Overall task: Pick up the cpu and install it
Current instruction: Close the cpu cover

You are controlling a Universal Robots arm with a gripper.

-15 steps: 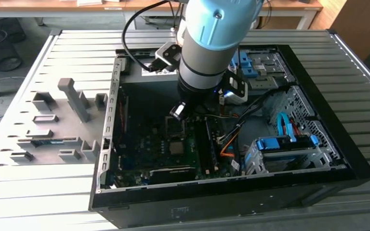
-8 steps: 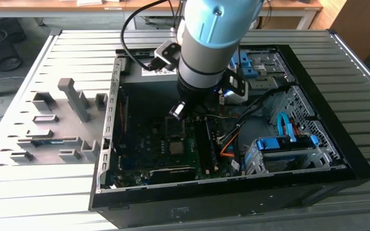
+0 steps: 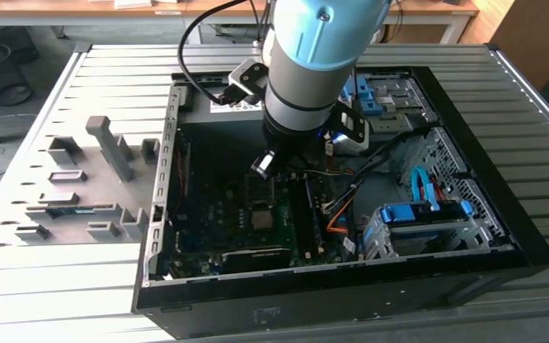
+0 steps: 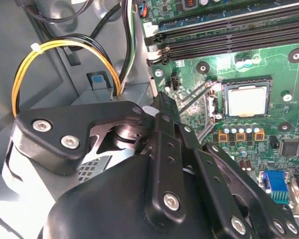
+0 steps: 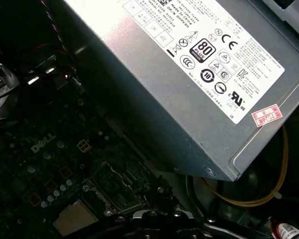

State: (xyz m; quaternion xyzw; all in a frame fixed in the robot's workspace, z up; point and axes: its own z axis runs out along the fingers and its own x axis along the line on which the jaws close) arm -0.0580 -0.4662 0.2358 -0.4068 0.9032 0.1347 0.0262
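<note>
Open computer case (image 3: 503,236), power supply (image 5: 189,89)

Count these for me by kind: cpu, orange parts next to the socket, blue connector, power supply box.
cpu: 1
orange parts: 3
blue connector: 1
power supply box: 1
Total: 6

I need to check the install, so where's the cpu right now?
In the second wrist view the cpu sits in the motherboard socket, just below the memory slots.
</note>
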